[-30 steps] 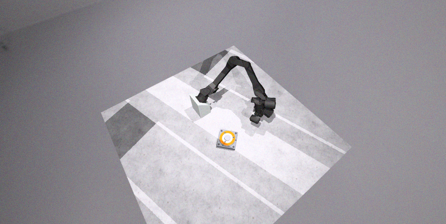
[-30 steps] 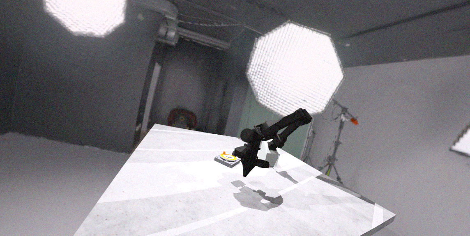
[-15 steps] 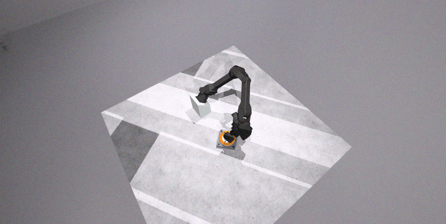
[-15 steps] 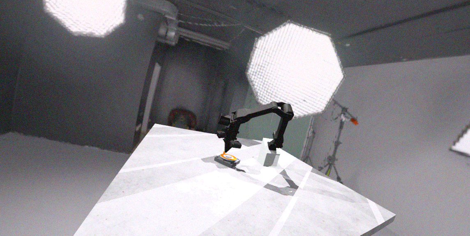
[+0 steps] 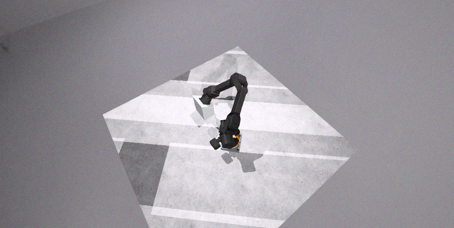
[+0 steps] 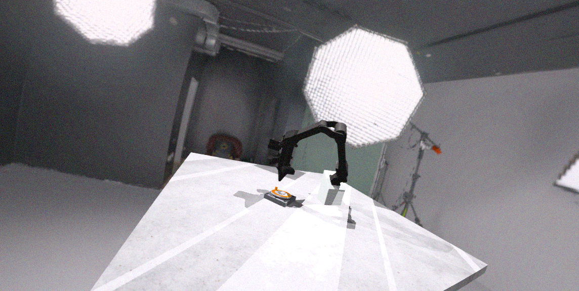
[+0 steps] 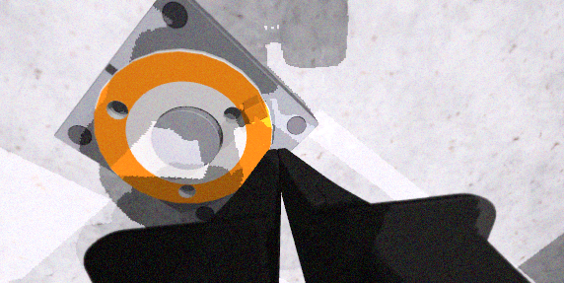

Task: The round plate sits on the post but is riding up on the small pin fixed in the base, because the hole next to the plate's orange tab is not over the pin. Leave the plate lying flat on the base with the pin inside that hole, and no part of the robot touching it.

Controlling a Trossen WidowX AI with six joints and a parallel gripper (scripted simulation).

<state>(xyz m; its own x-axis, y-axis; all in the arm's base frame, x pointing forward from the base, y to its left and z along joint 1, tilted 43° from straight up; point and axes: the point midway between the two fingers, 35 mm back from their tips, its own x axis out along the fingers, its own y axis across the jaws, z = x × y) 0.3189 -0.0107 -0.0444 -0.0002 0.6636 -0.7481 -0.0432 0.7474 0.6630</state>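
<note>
With fingers pressed together, empty, above the orange round plate [image 7: 183, 128] by its tab [image 7: 253, 108], an off-centre push could tilt it harder onto the hidden pin.

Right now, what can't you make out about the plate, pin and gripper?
- Pin: not identifiable in any view; too small in exterior.
- Plate lower right rim, wrist view: covered by the shut gripper.
- Plate tilt: unclear.
- Top view: arm covers most of base.
- Gripper-plate contact: exterior suggests a gap.

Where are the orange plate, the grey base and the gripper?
orange plate [image 7: 125, 81]: wrist view, upper-left of its ring.
grey base [image 7: 194, 32]: wrist view, bare top corner.
gripper [image 7: 279, 151]: wrist view, shut fingertips.
</note>
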